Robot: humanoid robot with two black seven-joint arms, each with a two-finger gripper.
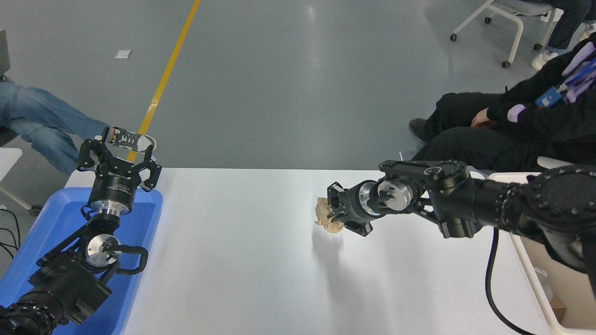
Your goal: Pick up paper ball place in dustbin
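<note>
At the left edge of the frame a person's leg in blue jeans (37,125) stretches across the grey floor, a sneaker beside the yellow floor line (163,79). Below it, at the lower left, the left gripper (118,153) is parked above the blue tray (144,218), fingers spread wide and holding nothing. The white table (233,260) fills the lower middle of the frame. Right of centre sits the paper ball (326,217), a crumpled tan wad, with the right gripper (331,215) pressed in from its right side; the fingers look closed around the ball, and a shadow on the table below suggests it may be just lifted, though whether it touches the surface cannot be told. At the upper right a person in black clothes (512,125) sits near the table's far corner. At the lower right edge the cream-white dustbin (535,274) shows its rim and one wall, partly hidden behind the right arm. The grasp seems made, so the carrying step is in hand: the next move calls for raising the ball, swinging it rightward over the bin's rim and opening the fingers there.
</note>
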